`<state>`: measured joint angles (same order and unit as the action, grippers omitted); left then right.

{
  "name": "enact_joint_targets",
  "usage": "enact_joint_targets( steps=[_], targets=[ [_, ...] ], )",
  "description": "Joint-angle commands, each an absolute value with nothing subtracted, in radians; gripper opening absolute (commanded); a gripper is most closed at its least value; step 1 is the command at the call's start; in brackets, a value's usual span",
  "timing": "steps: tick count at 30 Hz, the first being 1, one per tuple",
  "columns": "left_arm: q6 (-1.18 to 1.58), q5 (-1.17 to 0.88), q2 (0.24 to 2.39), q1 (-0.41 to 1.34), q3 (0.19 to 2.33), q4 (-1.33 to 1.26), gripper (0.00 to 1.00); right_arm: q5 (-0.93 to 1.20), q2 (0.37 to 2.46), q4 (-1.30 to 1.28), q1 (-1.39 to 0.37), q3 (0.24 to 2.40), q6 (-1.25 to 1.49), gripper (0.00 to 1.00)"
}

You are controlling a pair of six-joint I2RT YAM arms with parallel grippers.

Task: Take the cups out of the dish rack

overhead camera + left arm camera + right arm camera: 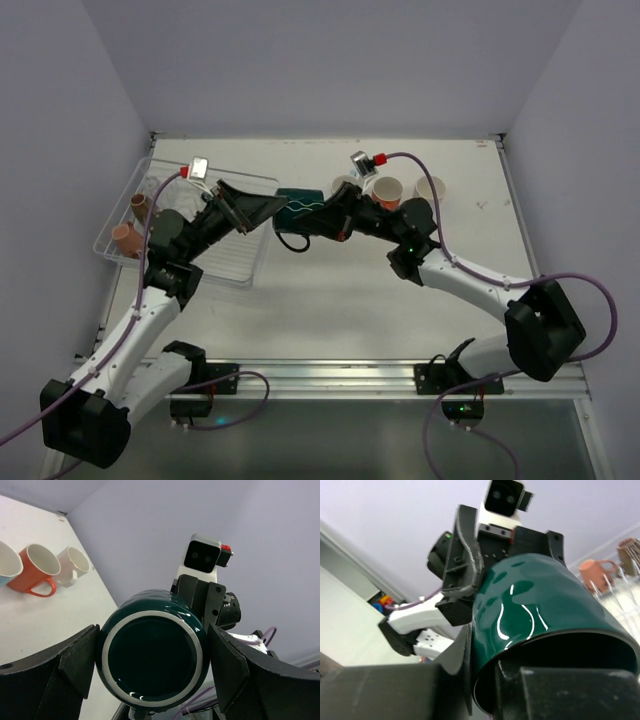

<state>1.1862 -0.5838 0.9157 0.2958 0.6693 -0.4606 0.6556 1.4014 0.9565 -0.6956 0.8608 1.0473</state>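
Glossy dark teal ceramic mug (155,650), above white counter (350,300): left claw (152,660) grasping its body, right claw (487,685) clenched on its rim.

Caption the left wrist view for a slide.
Dark teal mug, base to camera, held by left gripper; right gripper behind it.

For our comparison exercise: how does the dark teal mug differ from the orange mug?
The dark teal mug is gripped in mid-air; the orange mug stands free on the table. The dark teal mug is held sideways; the orange mug is upright. The dark teal mug is dark inside, the orange mug white inside. Both are out of the dish rack.
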Motion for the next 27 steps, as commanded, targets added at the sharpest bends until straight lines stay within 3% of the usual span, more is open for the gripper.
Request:
enact_joint_targets(
  steps=[1, 2, 5, 7, 13, 21, 27],
  targets=[
    [1.105, -0.591, 0.876, 0.299, 0.724, -0.369, 0.64, 0.650, 1.367, 1.017, -0.701, 0.853, 1.034, 0.00],
    [1.021, -0.569, 0.873, 0.299, 0.748, -0.309, 0.78, 0.644, 1.356, 0.971, -0.703, 0.851, 1.000, 0.00],
    [0.799, -0.432, 0.867, 0.299, 0.872, -0.044, 0.90, 0.605, 1.297, 0.691, -0.701, 0.865, 0.857, 0.00],
    [0.650, -0.259, 0.871, 0.299, 0.961, 0.167, 0.91, 0.518, 1.272, 0.370, -0.701, 0.909, 0.752, 0.00],
    [0.476, 0.128, 0.882, 0.299, 0.993, 0.350, 0.90, 0.220, 1.314, -0.220, -0.703, 1.057, 0.410, 0.00],
    [0.459, 0.340, 1.000, 0.299, 0.942, 0.336, 0.86, 0.035, 1.514, -0.497, -0.701, 1.259, 0.244, 0.00],
    [0.483, 0.405, 1.155, 0.292, 0.968, 0.261, 0.91, -0.006, 1.658, -0.572, -0.719, 1.359, 0.218, 0.00]
  ],
)
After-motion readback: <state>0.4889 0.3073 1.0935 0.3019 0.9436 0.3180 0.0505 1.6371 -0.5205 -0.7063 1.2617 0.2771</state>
